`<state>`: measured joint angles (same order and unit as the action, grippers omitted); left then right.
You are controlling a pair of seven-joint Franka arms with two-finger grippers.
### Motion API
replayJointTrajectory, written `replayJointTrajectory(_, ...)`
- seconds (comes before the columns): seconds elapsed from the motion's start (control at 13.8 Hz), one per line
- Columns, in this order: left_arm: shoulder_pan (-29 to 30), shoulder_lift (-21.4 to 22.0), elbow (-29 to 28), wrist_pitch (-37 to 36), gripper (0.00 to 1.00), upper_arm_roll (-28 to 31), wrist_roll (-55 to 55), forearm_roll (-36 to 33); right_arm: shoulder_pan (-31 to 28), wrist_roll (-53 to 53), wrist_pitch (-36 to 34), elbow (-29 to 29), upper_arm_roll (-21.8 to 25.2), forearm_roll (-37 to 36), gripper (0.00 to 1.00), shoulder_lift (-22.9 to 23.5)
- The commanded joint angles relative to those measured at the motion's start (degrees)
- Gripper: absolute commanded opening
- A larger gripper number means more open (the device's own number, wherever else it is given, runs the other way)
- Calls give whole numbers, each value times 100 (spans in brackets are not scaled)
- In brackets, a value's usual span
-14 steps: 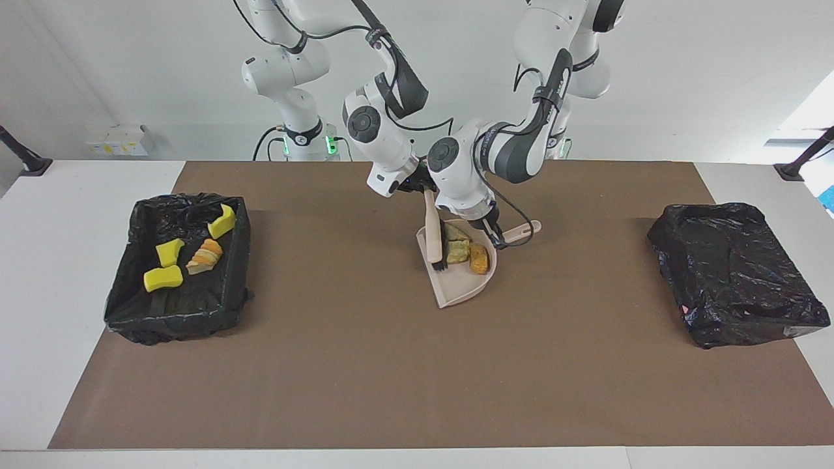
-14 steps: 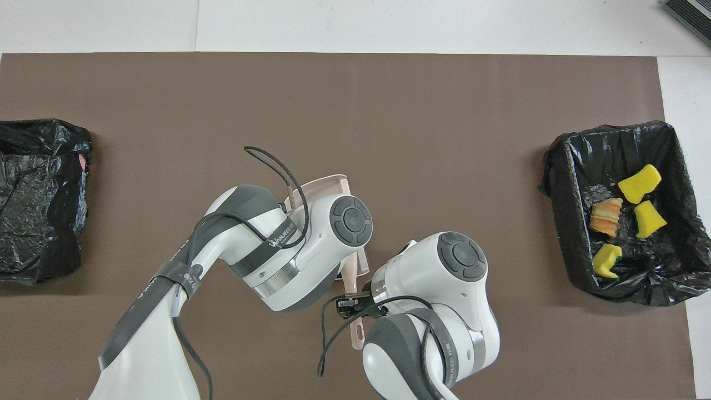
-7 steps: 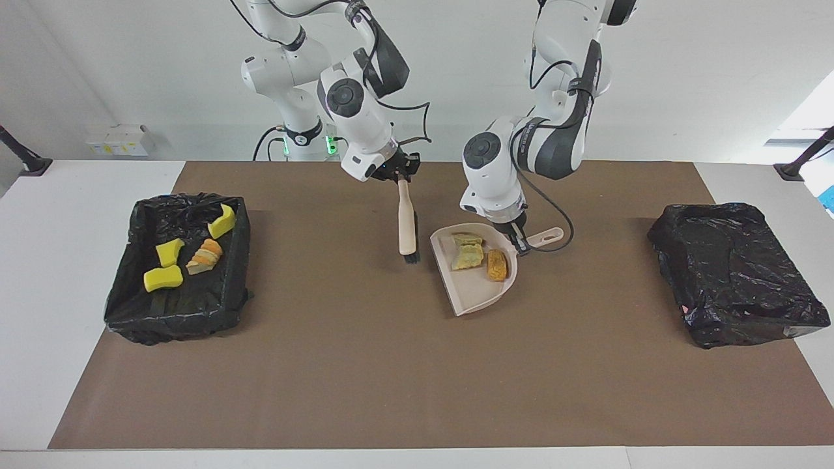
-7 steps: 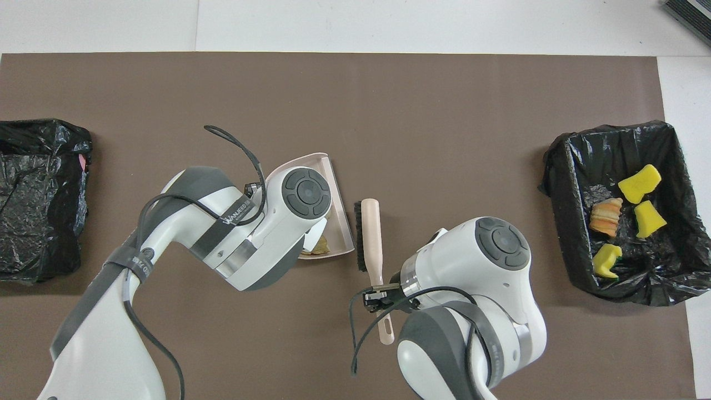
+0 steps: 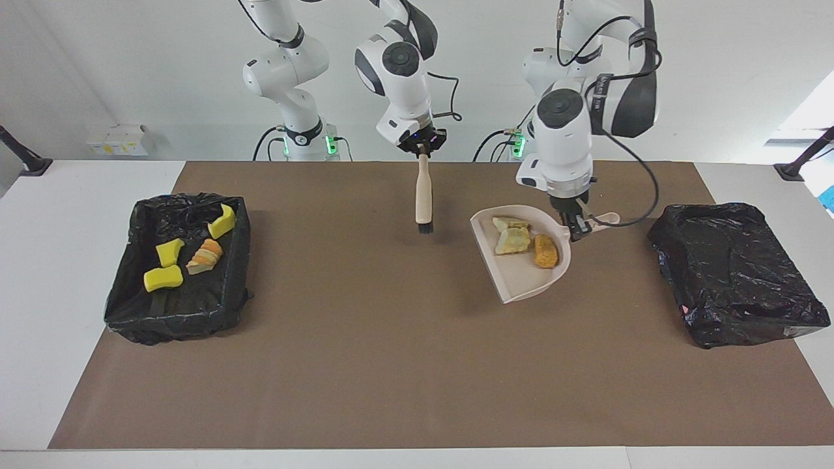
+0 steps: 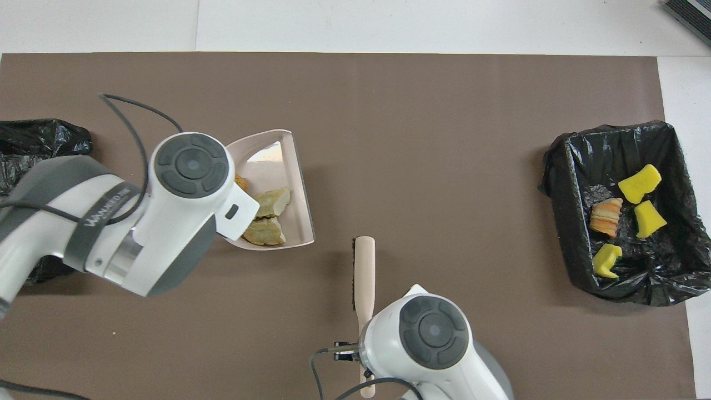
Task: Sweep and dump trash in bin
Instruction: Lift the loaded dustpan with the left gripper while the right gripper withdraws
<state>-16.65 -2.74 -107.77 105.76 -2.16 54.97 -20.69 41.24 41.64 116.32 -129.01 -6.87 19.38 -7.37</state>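
Right of frame centre, my left claw (image 5: 577, 229) grips the dustpan (image 5: 521, 280) handle; tilting could spill its scraps (image 5: 526, 241).

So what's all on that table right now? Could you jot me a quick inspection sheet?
Surface: brown mat on a white table.
Job's things: three scraps in the dustpan; four scraps in the open bin.
Clutter: covered black bin at the left arm's end.
Grippers: left gripper shut on the dustpan handle, raised; right gripper shut on the brush, hanging bristles down.
Cables: loops on both arms.
Surroundings: white wall, small box.
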Motion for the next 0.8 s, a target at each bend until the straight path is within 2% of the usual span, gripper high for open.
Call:
replayJointTrajectory(0.0,862,388,-157,14,0,-13,907,82,602,719,495,-27,19,-285,0,279)
replayJointTrajectory(0.22,1995,363,-61,329,0,-13,1708,73,1289,1582,944,209,19,-655,0,981)
replayJointTrajectory(0.36,2795,327,-8,549,0,-13,1919,91,1369,1601,972,472,19,-664,0,1289)
replayJointTrajectory(0.51,3481,283,19,1188,0,-4,2847,91,1378,1549,928,754,11,-716,0,1579)
replayJointTrajectory(0.65,3957,161,80,1691,0,4,3317,13,1474,1400,1015,738,2,-778,0,1677)
replayJointTrajectory(0.73,4089,12,202,1815,0,39,3318,-275,1484,1147,1016,729,2,-778,0,1677)
